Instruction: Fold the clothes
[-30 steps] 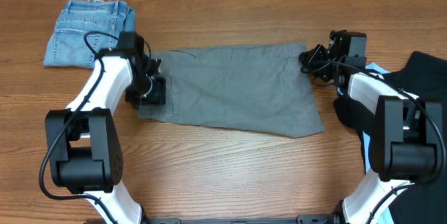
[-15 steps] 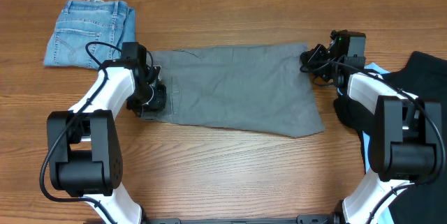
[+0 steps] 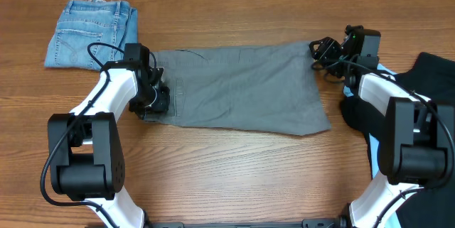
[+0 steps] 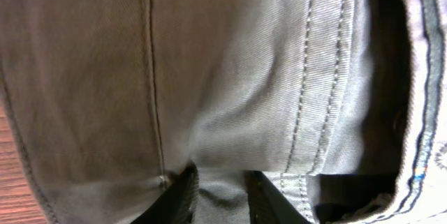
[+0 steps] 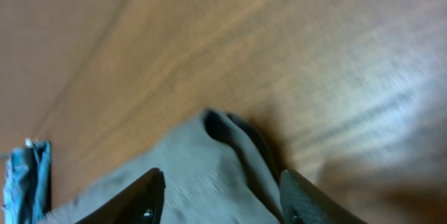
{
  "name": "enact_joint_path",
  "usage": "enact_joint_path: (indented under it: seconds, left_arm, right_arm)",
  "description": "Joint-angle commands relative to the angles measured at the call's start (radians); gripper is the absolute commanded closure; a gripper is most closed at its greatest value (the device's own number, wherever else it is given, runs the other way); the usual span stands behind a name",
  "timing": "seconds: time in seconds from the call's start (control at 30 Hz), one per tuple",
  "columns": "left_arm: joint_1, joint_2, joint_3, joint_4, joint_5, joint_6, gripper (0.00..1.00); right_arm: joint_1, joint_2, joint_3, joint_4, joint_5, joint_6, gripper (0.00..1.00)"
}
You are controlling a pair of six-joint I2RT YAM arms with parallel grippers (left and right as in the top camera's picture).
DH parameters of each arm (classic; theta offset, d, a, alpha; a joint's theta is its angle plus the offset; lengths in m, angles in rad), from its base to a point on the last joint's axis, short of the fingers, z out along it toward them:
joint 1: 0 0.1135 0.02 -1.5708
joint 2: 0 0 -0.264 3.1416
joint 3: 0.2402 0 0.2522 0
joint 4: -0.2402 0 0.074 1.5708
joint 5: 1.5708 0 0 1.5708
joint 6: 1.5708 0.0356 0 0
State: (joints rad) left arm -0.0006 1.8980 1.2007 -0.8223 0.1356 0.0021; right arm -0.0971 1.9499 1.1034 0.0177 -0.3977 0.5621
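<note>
The grey-green shorts [image 3: 242, 89] lie flat across the middle of the table, waistband to the left. My left gripper [image 3: 155, 100] sits on the waistband end. In the left wrist view it [image 4: 222, 175] is part open over the grey-green fabric [image 4: 230, 77], beside the stitched seam. My right gripper [image 3: 321, 47] hovers at the far right corner of the shorts. It [image 5: 220, 175] is open, its fingers wide apart on either side of the loose corner [image 5: 216, 130], which rests on the wood.
A folded blue denim pair [image 3: 89, 33] lies at the far left. A black garment [image 3: 435, 86] is heaped at the right edge with a bit of light blue cloth [image 3: 382, 70] beside it. Bare wooden table [image 3: 234, 178] runs along the front.
My right gripper has opened, let go of the shorts' far right corner and drawn back slightly to the right. My left gripper shifted a little along the waistband and stays part open on it.
</note>
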Motion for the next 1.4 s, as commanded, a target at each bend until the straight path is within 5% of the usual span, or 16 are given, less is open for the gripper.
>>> enact_joint_path:
  seconds: [0.0, 0.1, 0.23, 0.33, 0.6, 0.93, 1.13, 1.37]
  left_arm:
    - [0.007, 0.011, -0.016, -0.026, -0.055, -0.01, 0.7]
    - [0.008, 0.01, 0.045, -0.079, -0.057, -0.009, 0.71]
    - [0.007, 0.005, 0.19, -0.185, -0.055, -0.006, 0.75]
    - [0.005, 0.003, 0.314, -0.242, 0.001, 0.016, 0.82]
    - [-0.074, 0.016, 0.362, -0.123, 0.188, 0.101, 0.9]
    - [-0.117, 0.171, 0.303, 0.079, 0.113, 0.068, 0.95]
    - [-0.077, 0.274, 0.303, 0.092, -0.05, 0.024, 0.93]
    - [-0.018, 0.265, 0.381, 0.107, -0.031, -0.018, 0.91]
  right_arm:
    - [-0.015, -0.091, 0.024, -0.072, -0.045, -0.079, 0.41]
    - [-0.016, -0.183, 0.024, -0.211, -0.045, -0.161, 0.43]
    - [-0.008, -0.306, 0.024, -0.441, -0.062, -0.17, 0.71]
    - [0.016, -0.35, 0.024, -0.618, -0.076, -0.171, 0.83]
    - [0.127, -0.277, -0.048, -0.795, -0.011, -0.17, 0.85]
    - [0.152, -0.116, -0.106, -0.744, 0.079, -0.066, 0.92]
    - [0.108, -0.103, -0.141, -0.809, 0.199, -0.004, 0.95]
    - [0.066, -0.104, -0.14, -0.892, 0.27, 0.01, 0.95]
